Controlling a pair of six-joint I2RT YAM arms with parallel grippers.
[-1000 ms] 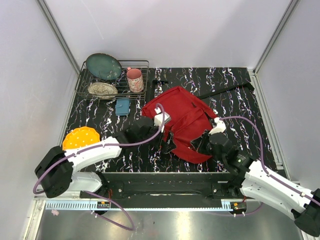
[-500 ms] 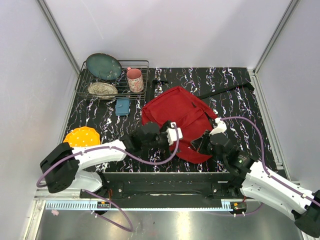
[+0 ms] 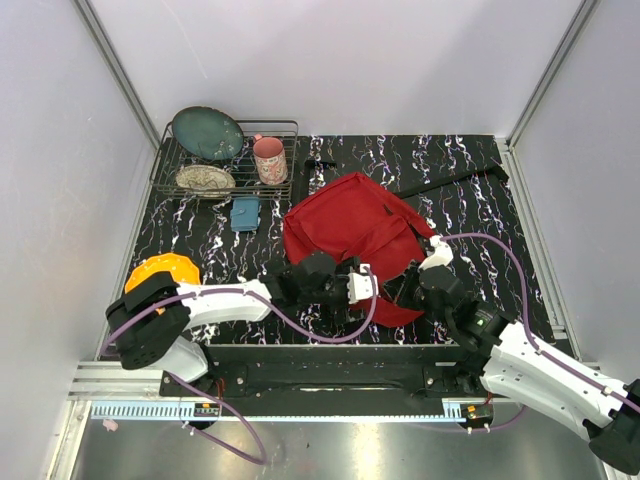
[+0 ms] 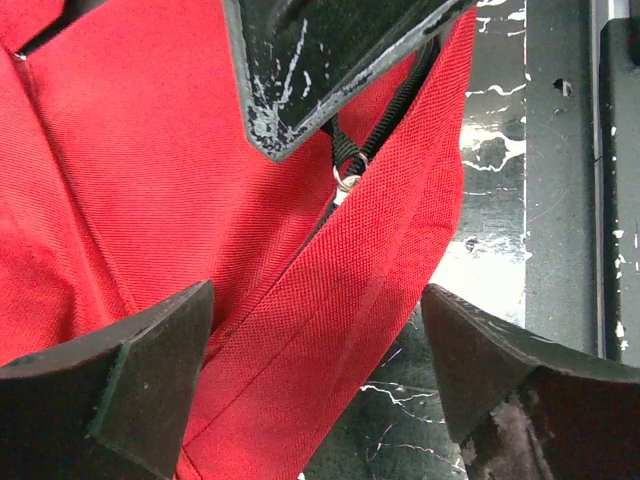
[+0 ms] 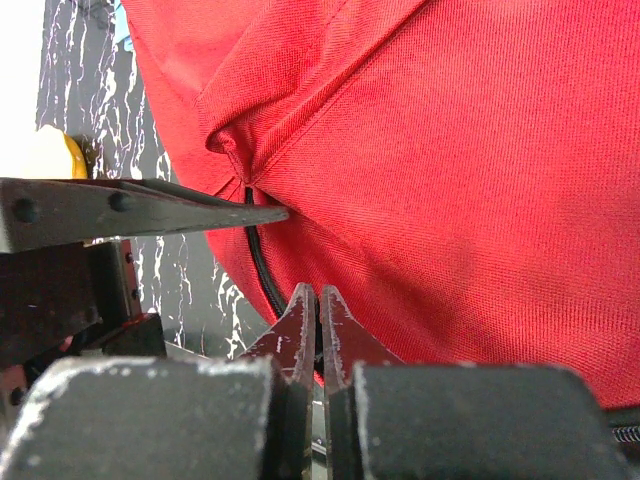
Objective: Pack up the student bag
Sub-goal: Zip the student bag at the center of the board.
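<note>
A red woven-fabric student bag (image 3: 350, 225) is seen lying flat and limp on the black, white-veined worktop (image 3: 470, 205), near its middle and reaching toward the near edge. Its upper face is creased into broad folds, with a small black patch showing near the far right side. Along the near edge a stitched seam is folded over, and a thin black zip cord with a small metal ring is seen running beside it. No grey lining is exposed.
</note>
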